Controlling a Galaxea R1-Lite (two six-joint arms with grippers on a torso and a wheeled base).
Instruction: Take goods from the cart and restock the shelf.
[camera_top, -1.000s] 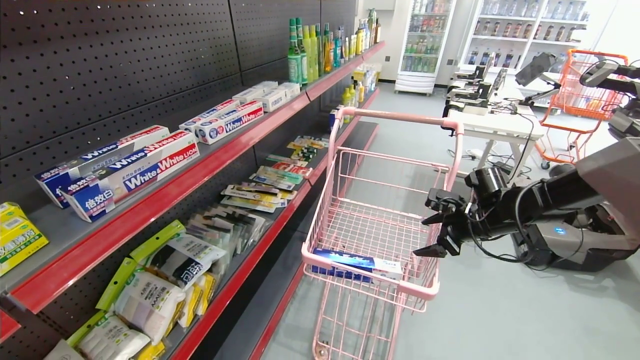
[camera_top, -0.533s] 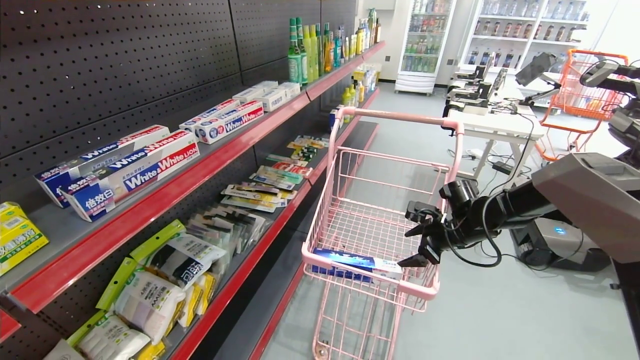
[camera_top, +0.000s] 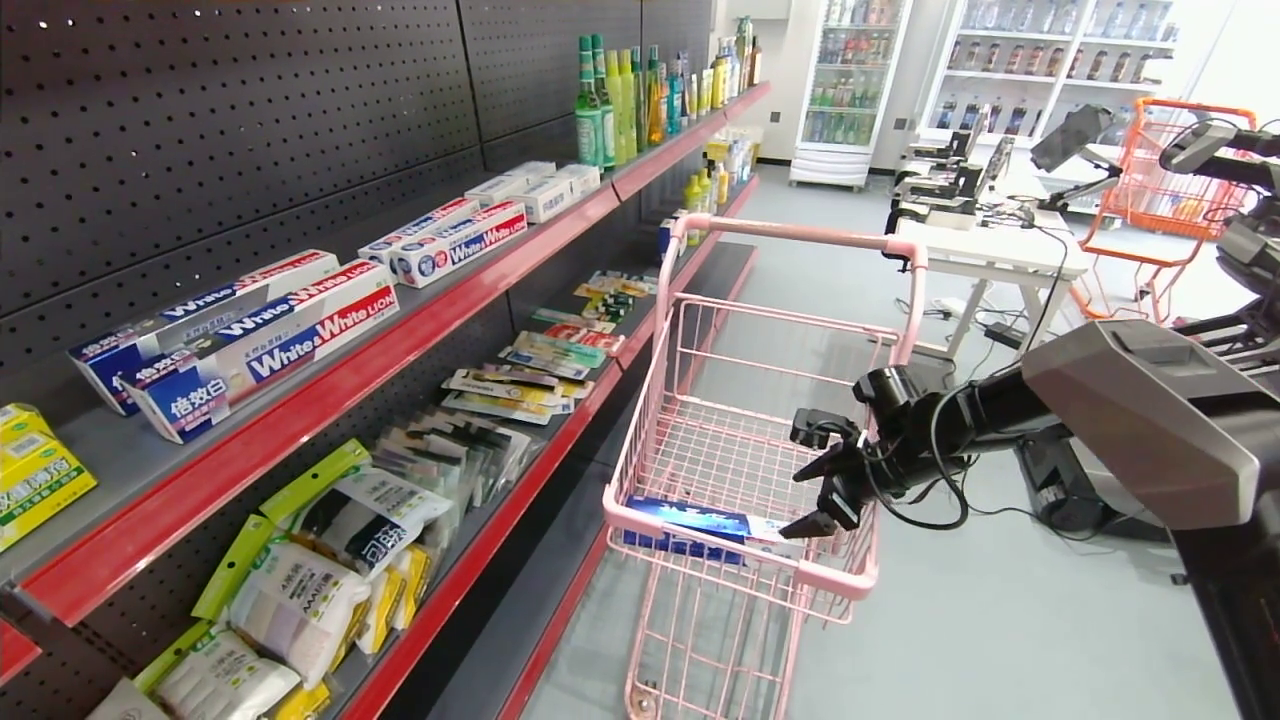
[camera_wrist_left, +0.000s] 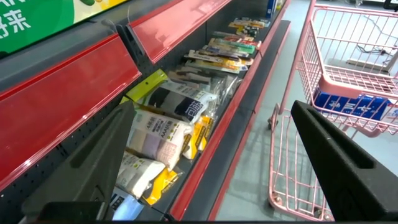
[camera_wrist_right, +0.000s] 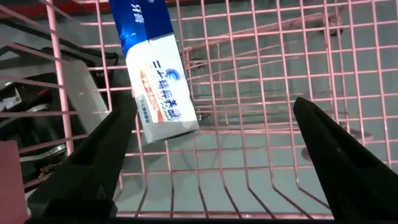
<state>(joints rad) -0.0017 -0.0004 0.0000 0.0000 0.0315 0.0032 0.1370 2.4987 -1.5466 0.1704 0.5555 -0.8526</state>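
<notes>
Pink shopping cart (camera_top: 835, 582) parked alongside the shelf (camera_top: 300, 412). One item in the basket: a blue-and-white toothpaste box (camera_top: 712, 528), lying along the basket's near wall, just behind the rim.

Right gripper (camera_top: 797, 500): over the basket, above the wire floor, just beside the box's white end and apart from it. Fingers spread wide, nothing between them. In its wrist view the box (camera_wrist_right: 155, 84) sits off toward one finger (camera_wrist_right: 93, 168), not centred in the gap.

Left gripper (camera_wrist_left: 212, 109): fingers wide apart, empty, low beside the lower tier of packets (camera_wrist_left: 165, 134), with the cart off to one side.

Step in hand, as I read it: lining up on the box for pickup. To do it well:
- shift until the box is centred between the fingers;
- turn the wrist so the pads cross its narrow width, not its length;
- descend without hooking a fingertip in the mesh;
- grip near the middle, lightly, since a long carton droops from one end and probably dents under a hard squeeze.

The near wall likely leaves little room for the finger on that side.

Probable destination: the upper tier, where similar toothpaste cartons (camera_top: 255, 335) lie in rows. Green bottles (camera_top: 600, 100) stand farther along.

Hard to make out: the cart rim hides the box's lower edge in the head view, and the right wrist view cuts off its blue end. I cannot tell whether it lies flat or leans on the wall.
</notes>
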